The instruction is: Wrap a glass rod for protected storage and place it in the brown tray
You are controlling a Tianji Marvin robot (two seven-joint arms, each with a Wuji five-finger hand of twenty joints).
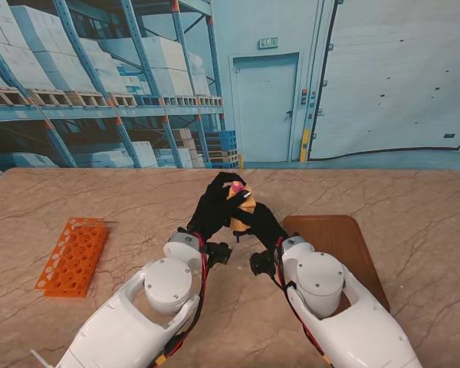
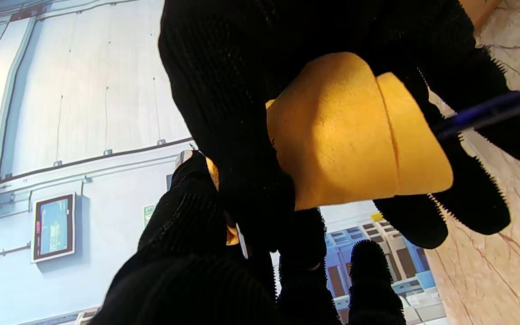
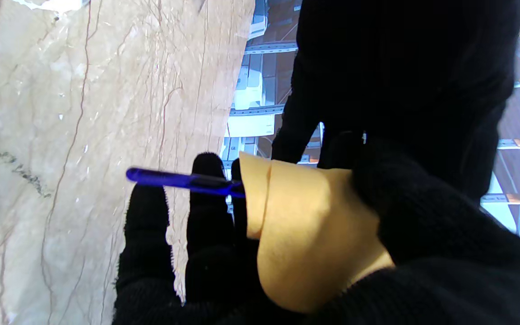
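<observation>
Nearest me, the two white arms rise from the near edge of the worktop and lean in toward each other. Under the right forearm lies the brown tray, close to the worktop's right side and bare where it shows. Toward the left edge sits an orange rack full of round holes, well apart from both arms.

Farther in, near the middle of the worktop, the black-gloved hands meet, lifted above the surface. The right robot hand has its fingers curled around a yellow wrap, which is rolled into a tube with one overlapping edge showing. The left robot hand closes on the same roll from the other side, its fingers pressed against the wrap.

A blue rod pokes out of one end of the roll, past the right fingertips; the rest of it is hidden inside. In the stand view a small pink spot shows at the top of the bundle, and I cannot tell what it is.
</observation>
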